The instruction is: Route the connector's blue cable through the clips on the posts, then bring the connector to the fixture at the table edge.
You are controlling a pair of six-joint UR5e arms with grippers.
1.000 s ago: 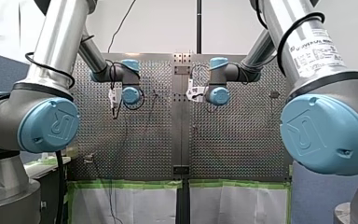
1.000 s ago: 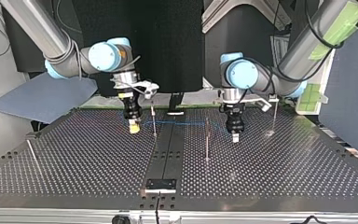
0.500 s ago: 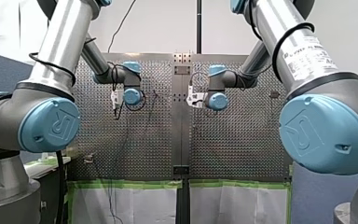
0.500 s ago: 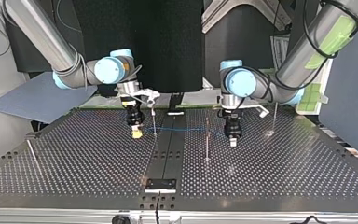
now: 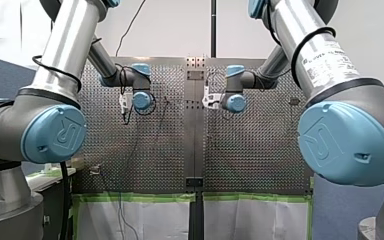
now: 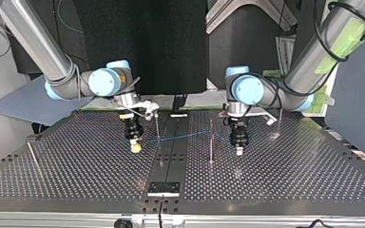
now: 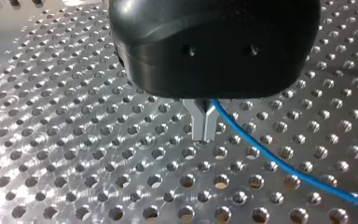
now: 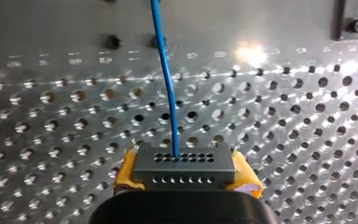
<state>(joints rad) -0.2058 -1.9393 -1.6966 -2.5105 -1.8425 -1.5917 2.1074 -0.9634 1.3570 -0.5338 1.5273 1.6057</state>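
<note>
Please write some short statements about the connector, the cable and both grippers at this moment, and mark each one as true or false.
1. My right gripper holds the connector between yellow pads. True.
2. The connector sits in the fixture at the table edge. False: it is in my right gripper, apart from the fixture.
3. The blue cable runs from the connector to my left gripper. True.
4. My left gripper's fingers stand wide open. False: they are shut on the blue cable.
</note>
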